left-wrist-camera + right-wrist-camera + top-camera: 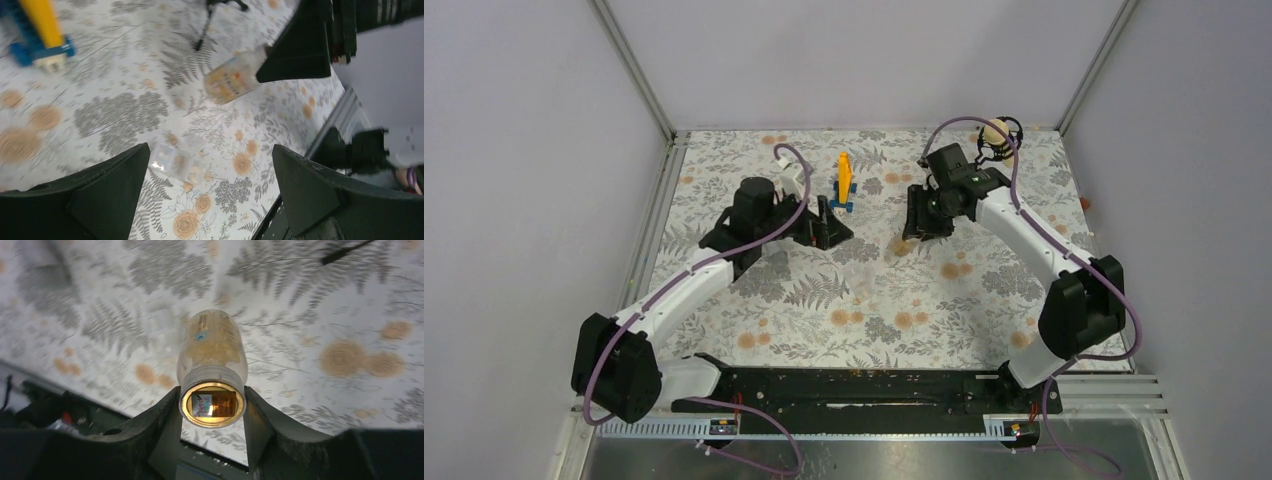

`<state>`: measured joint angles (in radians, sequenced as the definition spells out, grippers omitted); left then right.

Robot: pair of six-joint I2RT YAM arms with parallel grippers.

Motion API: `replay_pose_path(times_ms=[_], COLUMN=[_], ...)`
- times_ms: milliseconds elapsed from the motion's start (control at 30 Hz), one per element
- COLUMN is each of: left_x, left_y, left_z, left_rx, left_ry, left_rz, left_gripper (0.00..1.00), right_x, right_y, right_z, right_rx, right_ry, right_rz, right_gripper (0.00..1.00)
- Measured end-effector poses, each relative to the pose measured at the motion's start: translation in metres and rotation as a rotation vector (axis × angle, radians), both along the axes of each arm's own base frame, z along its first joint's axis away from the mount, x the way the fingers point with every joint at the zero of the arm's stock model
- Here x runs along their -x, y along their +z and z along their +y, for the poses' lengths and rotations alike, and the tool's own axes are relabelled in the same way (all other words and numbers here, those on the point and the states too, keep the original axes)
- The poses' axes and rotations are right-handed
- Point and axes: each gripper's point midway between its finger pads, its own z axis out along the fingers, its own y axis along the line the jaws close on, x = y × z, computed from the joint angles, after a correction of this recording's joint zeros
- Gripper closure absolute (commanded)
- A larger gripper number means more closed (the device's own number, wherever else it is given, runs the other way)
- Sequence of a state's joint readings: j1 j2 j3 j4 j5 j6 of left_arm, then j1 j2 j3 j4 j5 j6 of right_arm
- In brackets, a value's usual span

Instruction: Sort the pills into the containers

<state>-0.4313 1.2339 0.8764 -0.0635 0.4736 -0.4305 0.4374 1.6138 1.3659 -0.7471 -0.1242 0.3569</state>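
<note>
Overhead view of a table under a floral cloth (864,290), with two robot arms reaching toward the middle of the upper half. The right gripper (919,228), just right of centre, is clamped on a clear jar (212,335). In its wrist view the jar fills the middle of the frame, its gold-rimmed round end toward the camera, squeezed between two black fingers (160,435) near that end. Tan pills (215,354) are heaped inside. The jar is tilted, far end toward the cloth — whether it touches cannot be told.

The left gripper (829,228), just left of centre, has its jaws spread wide and holds nothing. In its wrist view a clear jar (177,162) lies on the cloth in the lower middle, between the fingers and nearer the left one. An orange piece on a blue base (845,182) stands upright just above the left gripper.
</note>
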Motion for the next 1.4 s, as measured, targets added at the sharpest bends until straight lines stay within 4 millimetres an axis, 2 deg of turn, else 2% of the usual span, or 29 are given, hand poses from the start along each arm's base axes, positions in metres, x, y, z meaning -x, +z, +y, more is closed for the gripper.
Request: replay_pose_path(times_ms=[133,300,400,500,600,733,833,867,900,1033,1067,1100,1133,1200,1233,1333,1400], left_x=[0.017,0.029,0.044,0.066,0.076,0.081,0.086,0.087,0.09,0.098,0.1,0.1,0.101,0.101,0.1,0.091,0.082], left_y=[0.005,0.018,0.022,0.02,0.016,0.012,0.012,0.011,0.01,0.009,0.01,0.01,0.01,0.011,0.012,0.013,0.009], left_z=[-0.03,-0.062,-0.076,-0.084,-0.084,-0.082,-0.08,-0.08,-0.079,-0.076,-0.077,-0.077,-0.077,-0.078,-0.079,-0.084,-0.086], left_rx=[-0.014,-0.026,-0.017,-0.001,0.002,-0.035,-0.044,-0.047,-0.048,-0.038,-0.035,-0.032,-0.027,-0.019,-0.015,-0.006,-0.011], left_ry=[-0.213,-0.405,-0.513,-0.619,-0.674,-0.741,-0.776,-0.783,-0.791,-0.828,-0.837,-0.841,-0.846,-0.844,-0.837,-0.788,-0.727], left_rz=[-0.084,-0.153,-0.174,-0.167,-0.145,-0.121,-0.105,-0.101,-0.094,-0.077,-0.08,-0.08,-0.076,-0.068,-0.061,-0.068,-0.071], left_gripper=[0.05,0.06,0.07,0.09,0.16,0.26,0.28,0.32,0.4,0.83,0.95,1.0,1.0,1.0,1.0,1.0,1.0], right_x=[0.017,0.041,0.054,0.066,0.076,0.086,0.09,0.091,0.092,0.092,0.094,0.094,0.094,0.092,0.091,0.081,0.073], right_y=[0.027,0.062,0.081,0.097,0.111,0.121,0.123,0.123,0.124,0.124,0.125,0.125,0.126,0.126,0.126,0.125,0.123], right_z=[0.029,0.055,0.066,0.071,0.073,0.073,0.071,0.071,0.07,0.07,0.07,0.07,0.069,0.069,0.069,0.067,0.065], right_rx=[-0.182,-0.374,-0.474,-0.543,-0.586,-0.615,-0.616,-0.616,-0.616,-0.612,-0.616,-0.617,-0.618,-0.616,-0.614,-0.593,-0.581], right_ry=[0.128,0.264,0.331,0.385,0.428,0.473,0.49,0.493,0.496,0.501,0.501,0.498,0.494,0.477,0.463,0.398,0.327], right_rz=[0.014,0.031,0.038,0.038,0.024,0.011,0.005,0.005,0.005,-0.003,0.003,0.004,0.005,0.004,0.001,-0.045,-0.083], right_gripper=[0.77,0.77,0.77,0.77,0.76,0.76,0.76,0.75,0.75,0.71,0.67,0.56,0.44,0.29,0.24,0.22,0.26])
